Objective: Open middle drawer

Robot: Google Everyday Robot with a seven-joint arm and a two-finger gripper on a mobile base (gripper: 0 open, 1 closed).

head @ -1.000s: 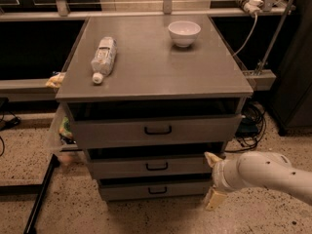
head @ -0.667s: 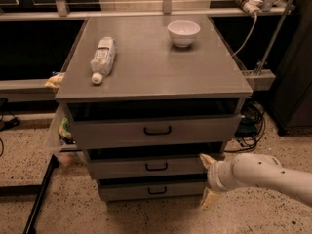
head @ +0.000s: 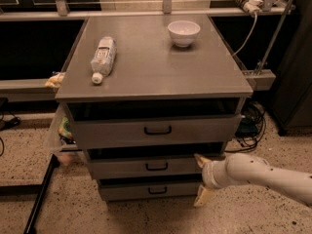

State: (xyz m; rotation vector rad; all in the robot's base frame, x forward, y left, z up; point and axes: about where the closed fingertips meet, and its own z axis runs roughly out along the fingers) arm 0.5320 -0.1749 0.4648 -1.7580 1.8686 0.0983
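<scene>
On the move at lower right: white robot hand, fingers spread open, gripping nothing, just beside right end of wide grey metal middle drawer with small black bar handle.

Observe the grey table top. A plastic bottle lies on its side at 9 o'clock, cap toward 6 o'clock. A white bowl stands upright at 1 o'clock, well apart from the bottle. The gripper, fingers spread, sits below the top at 5 o'clock.

Claw beside middle drawer — handle exposed
</scene>
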